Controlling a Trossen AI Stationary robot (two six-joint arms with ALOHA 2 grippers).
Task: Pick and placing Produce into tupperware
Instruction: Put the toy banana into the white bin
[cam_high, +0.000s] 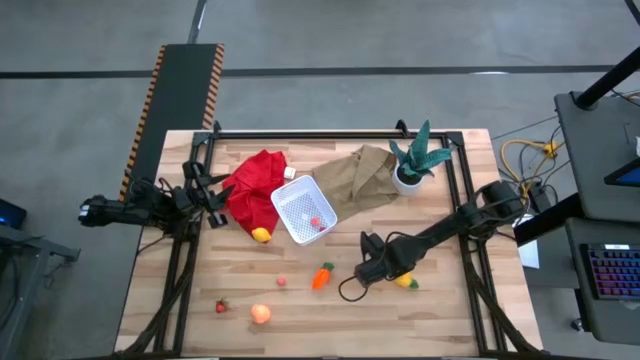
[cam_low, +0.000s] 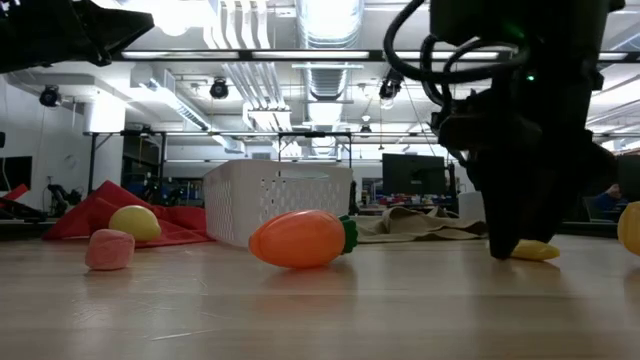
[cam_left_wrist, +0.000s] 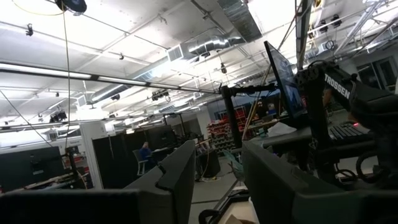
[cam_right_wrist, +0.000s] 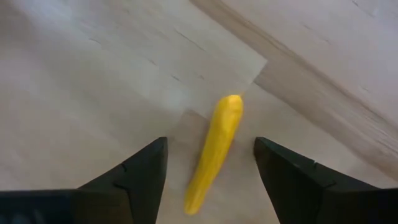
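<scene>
The tupperware (cam_high: 304, 211) sits mid-table between the red cloth (cam_high: 252, 186) and the brown bag (cam_high: 358, 176), with something red (cam_high: 317, 223) already inside it, which suggests the sorting is under way. A lemon (cam_high: 261, 235) lies touching or just beside its near corner. The rest of the produce is scattered toward the table's front: a carrot (cam_high: 321, 276) with its green top pointing toward the container, a small pink piece (cam_high: 282, 282), a red berry (cam_high: 221, 307) and a peach ball (cam_high: 260, 314). To the right of the carrot lies a long yellow piece (cam_right_wrist: 215, 151), flat on the wood. The right gripper (cam_right_wrist: 210, 171) is down over it, fingers spread wide on either side and not touching it, so it looks lined up to close across the piece's narrow width, a sensible way to take something slim. From the low view the gripper's tips look to be at, or just above, table level beside the yellow piece. The left gripper (cam_left_wrist: 214, 177) waits raised at the table's left edge by the cloth, pointing into the room, its fingers parted and empty, likely kept clear of the right arm's work.
</scene>
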